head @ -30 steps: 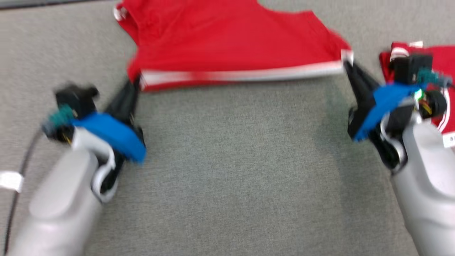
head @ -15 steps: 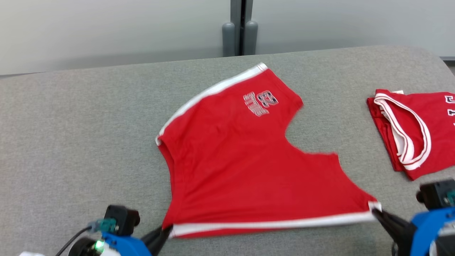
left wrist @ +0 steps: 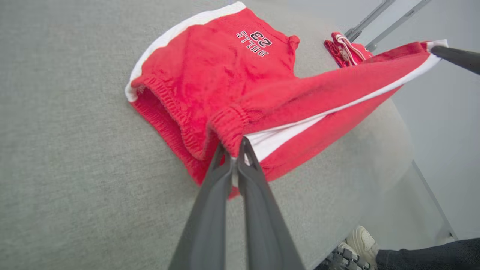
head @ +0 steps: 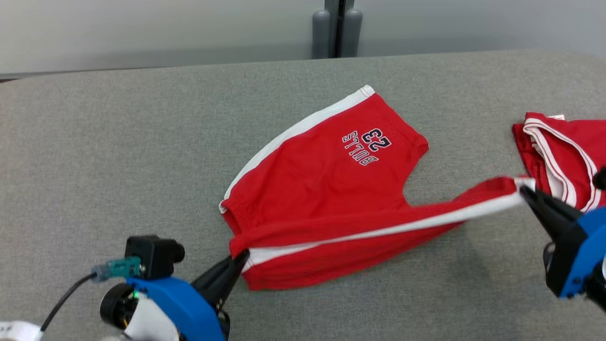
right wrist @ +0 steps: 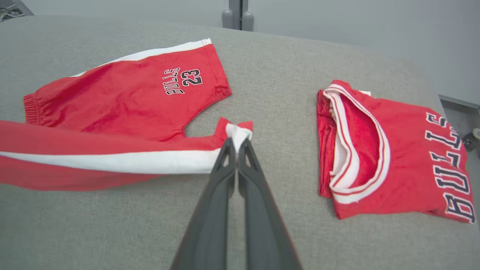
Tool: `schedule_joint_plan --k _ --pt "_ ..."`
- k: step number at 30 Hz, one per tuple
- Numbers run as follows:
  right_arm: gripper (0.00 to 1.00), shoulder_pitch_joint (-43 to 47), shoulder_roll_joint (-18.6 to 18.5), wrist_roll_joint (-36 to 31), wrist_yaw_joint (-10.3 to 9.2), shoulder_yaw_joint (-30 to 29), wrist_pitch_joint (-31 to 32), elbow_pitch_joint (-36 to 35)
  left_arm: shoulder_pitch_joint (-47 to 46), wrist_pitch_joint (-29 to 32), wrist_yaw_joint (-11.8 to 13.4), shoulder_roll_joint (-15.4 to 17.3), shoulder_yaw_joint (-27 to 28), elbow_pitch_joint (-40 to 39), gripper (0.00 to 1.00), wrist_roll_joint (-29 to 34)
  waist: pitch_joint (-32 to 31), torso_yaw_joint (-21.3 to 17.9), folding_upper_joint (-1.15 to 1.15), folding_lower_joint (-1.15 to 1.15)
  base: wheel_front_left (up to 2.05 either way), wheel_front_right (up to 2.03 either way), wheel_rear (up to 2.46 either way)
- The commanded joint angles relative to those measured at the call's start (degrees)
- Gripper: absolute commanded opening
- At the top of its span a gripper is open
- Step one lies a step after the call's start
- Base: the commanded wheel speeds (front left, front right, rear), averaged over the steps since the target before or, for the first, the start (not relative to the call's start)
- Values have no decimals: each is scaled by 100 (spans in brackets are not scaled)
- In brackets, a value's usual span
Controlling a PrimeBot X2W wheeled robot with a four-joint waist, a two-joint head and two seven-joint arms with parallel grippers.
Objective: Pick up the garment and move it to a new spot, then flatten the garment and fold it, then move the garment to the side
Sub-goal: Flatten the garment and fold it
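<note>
The garment [head: 326, 175] is a pair of red shorts with white side stripes and a "BULLS 23" print, lying on the grey table [head: 118, 142]. Its far leg rests flat; the near leg is lifted and stretched between both grippers. My left gripper [head: 242, 258] is shut on the waistband end [left wrist: 230, 129] at the lower left. My right gripper [head: 523, 189] is shut on the white hem corner [right wrist: 238, 133] at the right. In the left wrist view the left gripper [left wrist: 235, 144] pinches the elastic band, and in the right wrist view the right gripper [right wrist: 236, 144] pinches the hem.
A folded red jersey [head: 563, 151] with white trim lies at the table's right, close beside my right gripper; it is larger in the right wrist view [right wrist: 390, 157]. Grey posts [head: 337, 28] stand behind the table. A person's shoe [left wrist: 362, 243] is on the floor.
The head camera has tilted up from the near table. Both grippers have raised the near edge of the shorts and carried it toward the far leg, so the near half now hangs lifted.
</note>
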Motion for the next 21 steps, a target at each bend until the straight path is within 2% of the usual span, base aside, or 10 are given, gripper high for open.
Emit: schedule_joint_plan --k 1,6,12,21 --pt "0 -410 -52 27 -1 96 -112 214 -244 -74 -46 -116 87 163 0 -4 152 100 0 0 0 0 0" --pt "0 -1834 -336 50 -1 501 -434 1305 -1106 -327 -239 -759 254 1088 0 -64 603 376 0 0 0 0 0" --pt "0 -3323 -399 12 -1 901 -855 2580 -2107 -785 -321 -1477 354 2419 0 138 1185 745 0 0 0 0 0" --pt "0 -4496 -521 -85 -1 1468 -1580 4127 -2872 -1311 -654 -2298 193 3845 0 233 1633 1130 0 0 0 0 0"
